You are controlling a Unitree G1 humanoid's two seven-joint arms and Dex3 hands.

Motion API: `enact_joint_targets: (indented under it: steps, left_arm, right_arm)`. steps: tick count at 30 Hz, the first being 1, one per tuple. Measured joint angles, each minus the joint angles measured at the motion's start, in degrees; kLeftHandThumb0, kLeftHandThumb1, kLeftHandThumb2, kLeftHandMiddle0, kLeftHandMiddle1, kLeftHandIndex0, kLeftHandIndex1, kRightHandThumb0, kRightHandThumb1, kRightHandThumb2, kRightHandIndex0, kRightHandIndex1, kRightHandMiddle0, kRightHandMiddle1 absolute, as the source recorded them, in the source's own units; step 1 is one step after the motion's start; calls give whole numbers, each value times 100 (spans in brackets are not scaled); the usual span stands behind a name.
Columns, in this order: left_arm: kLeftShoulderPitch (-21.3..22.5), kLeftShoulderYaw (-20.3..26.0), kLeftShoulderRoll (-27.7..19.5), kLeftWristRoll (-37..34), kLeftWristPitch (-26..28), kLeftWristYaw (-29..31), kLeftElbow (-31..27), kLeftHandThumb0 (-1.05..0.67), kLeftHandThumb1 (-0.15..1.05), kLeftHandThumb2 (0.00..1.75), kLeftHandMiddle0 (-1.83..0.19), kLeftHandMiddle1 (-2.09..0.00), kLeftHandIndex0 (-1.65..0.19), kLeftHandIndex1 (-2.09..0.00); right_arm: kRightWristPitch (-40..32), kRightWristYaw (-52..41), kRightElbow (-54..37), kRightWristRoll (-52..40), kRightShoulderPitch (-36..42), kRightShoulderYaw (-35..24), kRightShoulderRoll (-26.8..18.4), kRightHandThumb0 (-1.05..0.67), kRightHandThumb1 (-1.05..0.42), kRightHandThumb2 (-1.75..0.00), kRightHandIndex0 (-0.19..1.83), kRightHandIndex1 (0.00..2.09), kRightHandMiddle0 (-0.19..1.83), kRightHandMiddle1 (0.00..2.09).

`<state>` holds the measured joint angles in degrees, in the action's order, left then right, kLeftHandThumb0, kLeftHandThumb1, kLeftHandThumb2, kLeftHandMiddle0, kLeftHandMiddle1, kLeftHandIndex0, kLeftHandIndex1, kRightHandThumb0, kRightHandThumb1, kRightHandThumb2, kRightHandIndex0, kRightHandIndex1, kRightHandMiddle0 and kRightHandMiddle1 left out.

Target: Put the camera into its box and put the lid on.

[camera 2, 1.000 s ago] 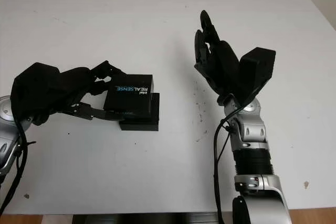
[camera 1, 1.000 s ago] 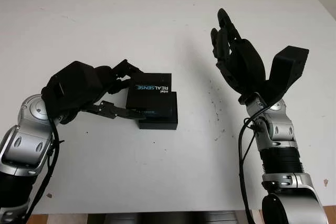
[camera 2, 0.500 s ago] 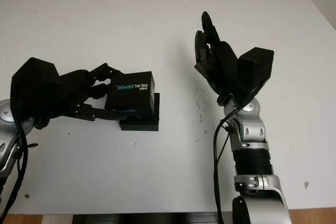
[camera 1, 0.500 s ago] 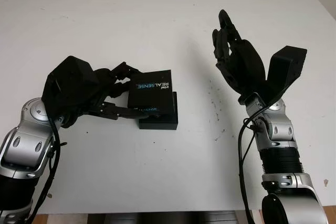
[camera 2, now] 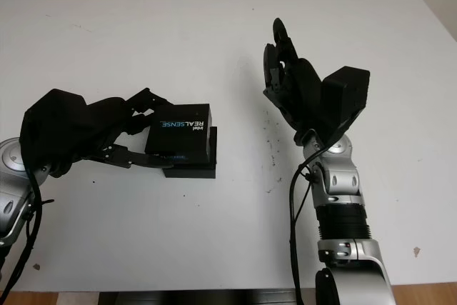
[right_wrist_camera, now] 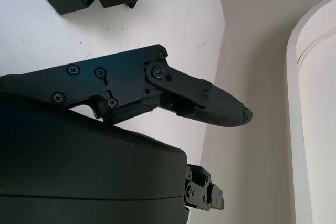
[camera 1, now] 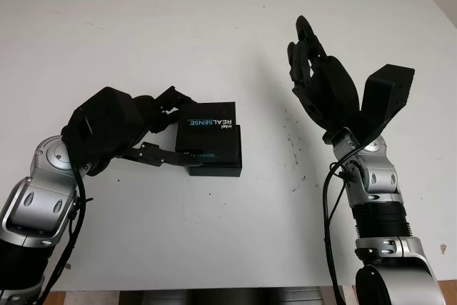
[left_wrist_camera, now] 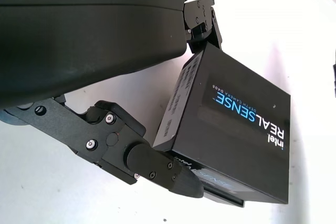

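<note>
On the white table [camera 1: 214, 248], the right robot hand [camera 1: 321, 80] hangs open and raised, while the left robot hand [camera 1: 153, 130] pinches the rigid, light-looking, slick black cardboard lid [camera 1: 207, 128] by opposite edges, offset over the black box base [camera 1: 218, 166].

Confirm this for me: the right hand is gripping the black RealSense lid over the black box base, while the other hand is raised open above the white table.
Wrong hand. The left hand grips the black RealSense lid over the black box base, as the left eye view shows; the left wrist view shows its fingers on the lid. The right hand is the one raised open above the white table.
</note>
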<state>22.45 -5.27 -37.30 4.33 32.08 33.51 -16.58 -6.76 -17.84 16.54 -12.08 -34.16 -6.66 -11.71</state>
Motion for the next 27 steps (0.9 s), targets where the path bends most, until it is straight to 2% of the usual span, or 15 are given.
enact_joint_targets:
  steps: [9,18,27]
  left_arm:
    - [-111,-107,-30,294,-479,23,13,-39,105,25,-15,-6,-16,-172]
    - [-107,-116,69,263,-409,37,38,-40,105,24,-15,-6,-18,-176]
    - [-97,-115,235,226,-258,-3,31,-40,105,23,-15,-6,-19,-170]
  right_arm:
    - [0,-13,0,-10,0,0,12,-72,-105,-71,-19,0,-19,0]
    - [3,-8,0,-10,0,-2,21,-72,-105,-71,-19,0,-19,0]
    - [1,-7,0,-9,0,-1,28,-71,-105,-72,-19,0,-19,0]
